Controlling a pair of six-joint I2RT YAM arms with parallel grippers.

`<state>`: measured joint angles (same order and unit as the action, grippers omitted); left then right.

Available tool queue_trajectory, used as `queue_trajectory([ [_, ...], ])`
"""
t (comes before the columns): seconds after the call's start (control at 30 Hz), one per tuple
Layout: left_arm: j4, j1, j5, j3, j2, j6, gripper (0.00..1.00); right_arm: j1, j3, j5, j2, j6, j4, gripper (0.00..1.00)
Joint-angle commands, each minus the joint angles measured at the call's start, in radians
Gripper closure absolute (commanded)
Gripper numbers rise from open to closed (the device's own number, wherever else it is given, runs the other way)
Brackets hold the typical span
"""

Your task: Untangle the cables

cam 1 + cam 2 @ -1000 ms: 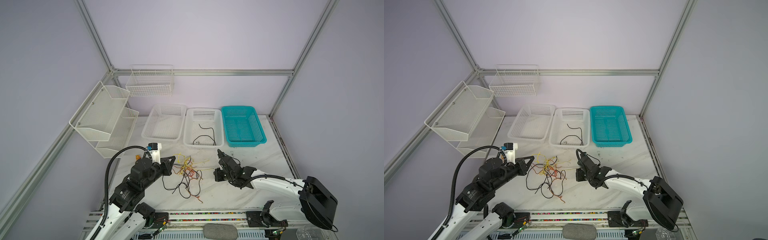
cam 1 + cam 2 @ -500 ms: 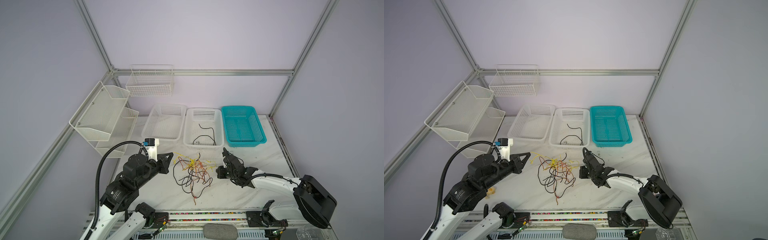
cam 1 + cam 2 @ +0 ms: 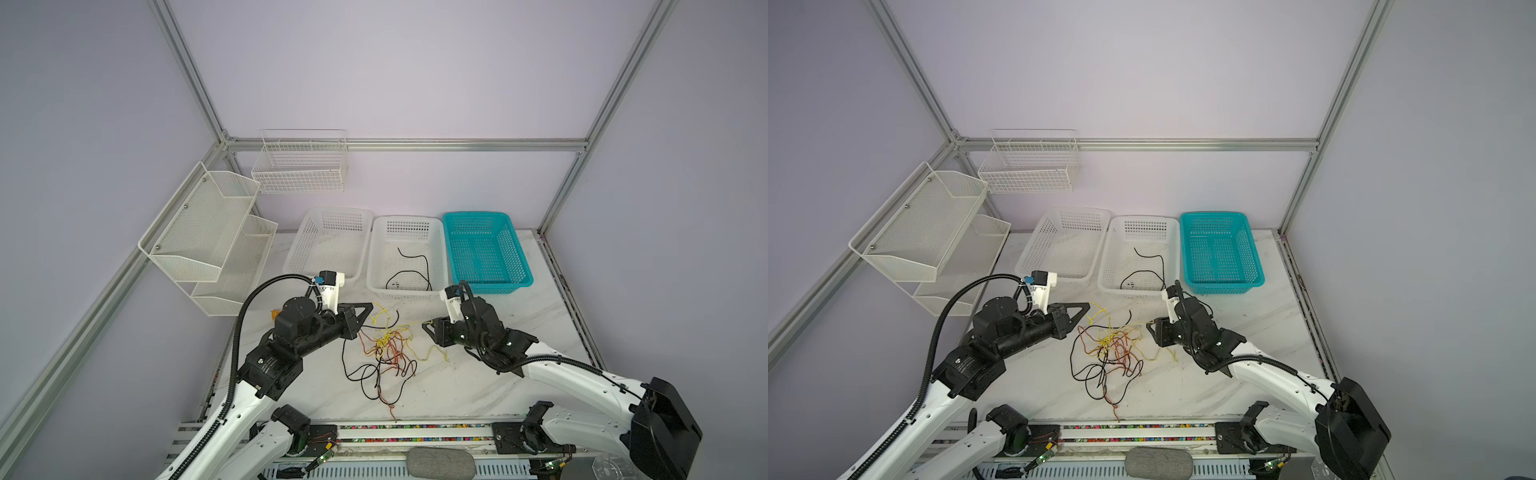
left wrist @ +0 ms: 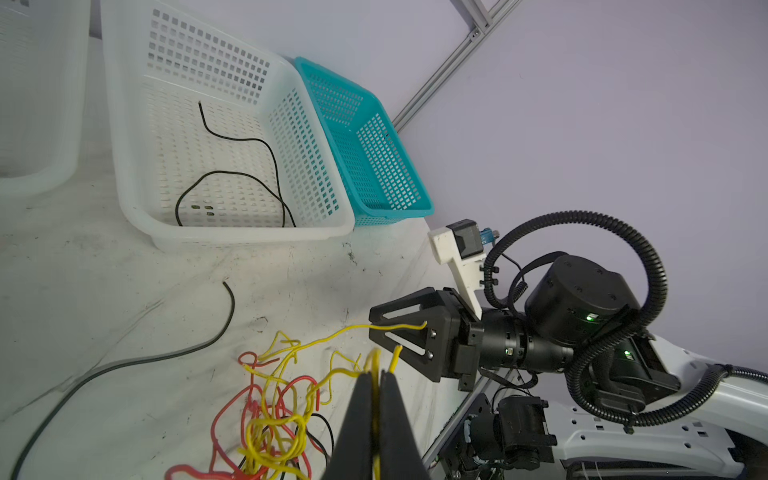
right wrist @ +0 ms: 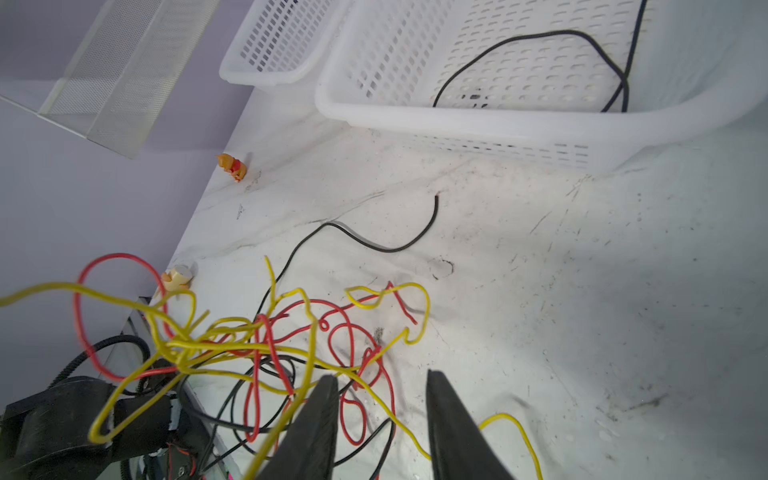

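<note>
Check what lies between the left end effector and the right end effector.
Only the cables: yellow strands cross the gap from left end effector to right end effector, red and black loops lying just nearer the camera. Both top views show it.

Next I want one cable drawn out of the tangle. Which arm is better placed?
Left. The left pincer is shut on a yellow cable from the tangle, so it can probably pull away directly. The right pincer stands open beside the tangle, clamping nothing, and would need to grasp first.
</note>
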<state>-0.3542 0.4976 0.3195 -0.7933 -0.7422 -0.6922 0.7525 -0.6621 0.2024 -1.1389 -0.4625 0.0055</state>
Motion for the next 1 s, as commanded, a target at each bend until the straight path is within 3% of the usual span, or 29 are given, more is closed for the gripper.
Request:
queue_trajectory([
  [0.0, 0.131, -0.005, 0.072, 0.044, 0.006, -0.015, 1.0, -0.002, -0.031, 0.031, 0.05, 0.034, -0.025, 0.59],
  [0.23, 0.213, -0.002, 0.124, 0.072, 0.002, -0.032, 1.0, 0.027, -0.027, 0.175, 0.075, 0.066, 0.151, 0.56],
  [0.37, 0.238, -0.002, 0.1, 0.084, 0.023, -0.039, 1.0, 0.065, -0.028, 0.123, 0.133, 0.073, 0.23, 0.55],
  [0.5, 0.289, -0.002, 0.054, 0.116, 0.05, -0.077, 1.0, 0.066, -0.088, 0.031, 0.121, 0.09, 0.112, 0.56],
  [0.7, 0.296, -0.002, 0.03, 0.12, -0.004, -0.132, 1.0, 0.067, -0.024, -0.041, 0.303, 0.025, 0.143, 0.56],
  [0.83, 0.32, -0.002, 0.042, 0.105, -0.028, -0.159, 1.0, 0.078, -0.022, 0.113, 0.236, 0.024, 0.18, 0.58],
  [0.97, 0.328, 0.0, 0.032, 0.087, -0.035, -0.171, 1.0, 0.177, 0.029, 0.125, 0.18, 0.003, 0.3, 0.58],
])
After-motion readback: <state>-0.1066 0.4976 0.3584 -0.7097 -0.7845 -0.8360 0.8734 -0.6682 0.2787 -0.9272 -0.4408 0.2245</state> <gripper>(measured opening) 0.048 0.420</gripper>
